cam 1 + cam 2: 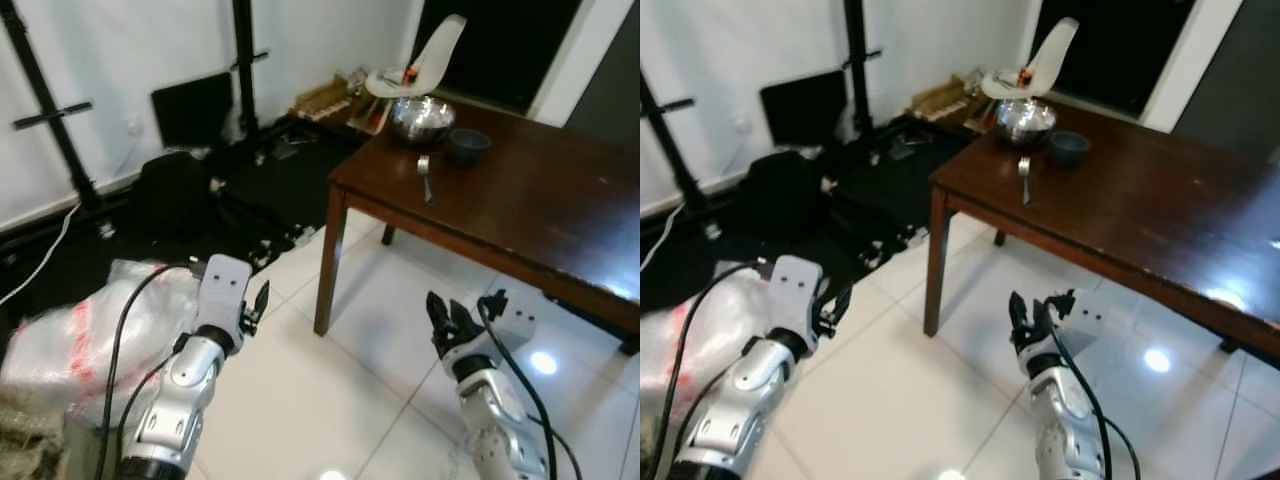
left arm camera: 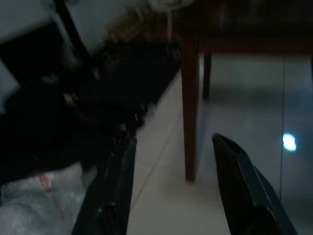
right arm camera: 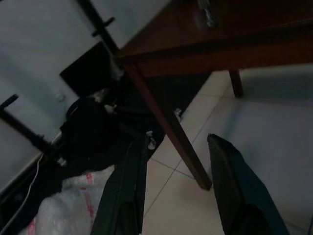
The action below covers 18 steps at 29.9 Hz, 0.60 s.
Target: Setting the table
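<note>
White tiles before the table point(image 1: 560, 200) — left tool point(image 1: 258, 300), right tool point(image 1: 445, 318) held low, spread, empty.

table point(image 1: 520, 200) sat ahead to the right, bowl point(image 1: 421, 119) at its far corner, cup point(image 1: 468, 146) right beside it, fork point(image 1: 425, 177) just in front, bags point(image 1: 90, 330) on the floor left

Dark brown wooden table point(image 1: 540, 200) carries shiny steel mixing bowl point(image 1: 421, 119), small dark bowl point(image 1: 468, 146), metal fork point(image 1: 425, 177).
</note>
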### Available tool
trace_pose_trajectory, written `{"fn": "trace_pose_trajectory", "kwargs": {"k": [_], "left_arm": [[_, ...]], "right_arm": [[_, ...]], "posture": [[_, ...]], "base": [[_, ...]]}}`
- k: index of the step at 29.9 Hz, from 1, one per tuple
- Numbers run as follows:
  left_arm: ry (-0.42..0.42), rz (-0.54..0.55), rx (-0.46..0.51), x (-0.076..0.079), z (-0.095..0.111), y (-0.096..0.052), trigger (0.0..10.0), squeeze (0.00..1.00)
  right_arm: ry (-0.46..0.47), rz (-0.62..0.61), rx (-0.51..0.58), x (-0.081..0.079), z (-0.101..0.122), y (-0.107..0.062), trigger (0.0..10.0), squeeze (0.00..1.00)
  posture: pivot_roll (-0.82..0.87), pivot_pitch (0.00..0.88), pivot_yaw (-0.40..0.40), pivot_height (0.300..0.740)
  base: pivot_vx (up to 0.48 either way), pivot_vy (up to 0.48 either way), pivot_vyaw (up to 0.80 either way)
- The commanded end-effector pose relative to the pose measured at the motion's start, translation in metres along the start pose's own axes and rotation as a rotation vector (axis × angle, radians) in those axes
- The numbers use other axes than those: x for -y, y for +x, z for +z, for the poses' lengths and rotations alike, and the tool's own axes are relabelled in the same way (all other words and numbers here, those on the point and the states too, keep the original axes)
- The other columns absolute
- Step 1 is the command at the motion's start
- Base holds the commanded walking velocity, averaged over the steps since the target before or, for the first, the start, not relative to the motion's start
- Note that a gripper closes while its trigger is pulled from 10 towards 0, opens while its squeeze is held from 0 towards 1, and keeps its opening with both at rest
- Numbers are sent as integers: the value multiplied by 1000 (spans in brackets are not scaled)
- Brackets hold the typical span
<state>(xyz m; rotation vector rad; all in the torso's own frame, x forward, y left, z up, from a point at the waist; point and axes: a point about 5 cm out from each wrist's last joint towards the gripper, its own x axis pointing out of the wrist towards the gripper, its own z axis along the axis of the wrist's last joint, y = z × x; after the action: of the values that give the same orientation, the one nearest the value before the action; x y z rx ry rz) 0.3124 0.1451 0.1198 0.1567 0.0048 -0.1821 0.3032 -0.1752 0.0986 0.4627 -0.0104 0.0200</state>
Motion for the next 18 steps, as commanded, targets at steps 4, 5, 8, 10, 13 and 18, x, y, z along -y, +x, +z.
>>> {"fn": "trace_pose_trajectory", "kwargs": {"k": [4,5,8,10,13,18], "left_arm": [[0,-20,-6,5,0,0,10000,0],[0,-20,-6,5,0,0,10000,0],[-1,-26,-3,7,1,1,10000,0],[-2,-28,-1,7,2,1,10000,0],[-6,-36,13,9,6,2,10000,0],[-14,-45,36,11,13,5,10000,0]], "right_arm": [[-6,-23,-13,7,0,-2,10000,0],[-6,-23,-13,7,0,-2,10000,0],[-8,-22,-12,7,1,-2,10000,0],[-9,-21,-12,7,1,-2,10000,0],[-17,-12,-2,4,6,-1,10000,0],[-25,-2,13,2,10,0,10000,0]], "posture": [[-23,0,65,740],[-23,0,65,740],[-25,0,65,740],[-26,0,65,740],[-28,0,66,740],[-29,0,67,740]], "base": [[480,0,-748],[480,0,-750],[480,0,-748],[480,0,-750],[480,0,-746],[480,0,-750]]}}
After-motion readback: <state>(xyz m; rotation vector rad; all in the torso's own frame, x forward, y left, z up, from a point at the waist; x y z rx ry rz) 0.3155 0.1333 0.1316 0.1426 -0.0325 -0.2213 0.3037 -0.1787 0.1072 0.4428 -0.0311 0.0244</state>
